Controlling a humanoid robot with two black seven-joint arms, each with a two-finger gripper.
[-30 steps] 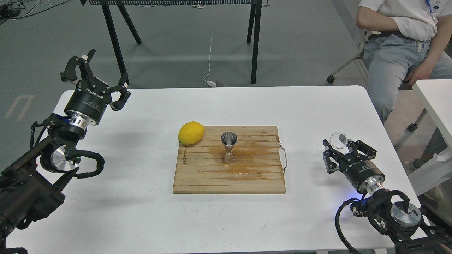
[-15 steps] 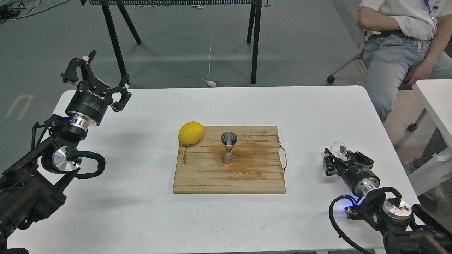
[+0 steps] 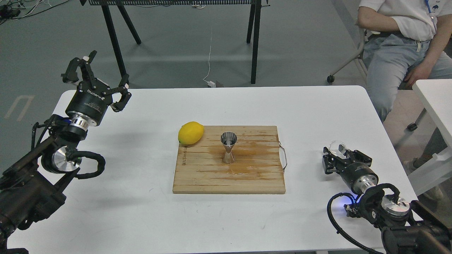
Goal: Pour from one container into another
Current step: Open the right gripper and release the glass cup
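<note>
The small clear glass beaker [image 3: 338, 148] sits low over the white table [image 3: 141, 211] near its right edge, held at the tip of my right gripper [image 3: 339, 155], whose fingers close around it. The steel hourglass jigger [image 3: 229, 148] stands upright in the middle of the wooden cutting board [image 3: 229, 180], well to the left of the beaker. My left gripper [image 3: 106, 68] hangs open and empty over the table's far left corner, far from both containers.
A yellow lemon [image 3: 191, 132] rests at the board's back left corner. A seated person [image 3: 399, 46] is beyond the table's far right corner, and another white table [image 3: 436, 97] stands at the right. Black stand legs [image 3: 255, 42] rise behind the table.
My right gripper has come down and back toward me with the beaker, from above the table to just over its surface. The left arm has barely moved.
</note>
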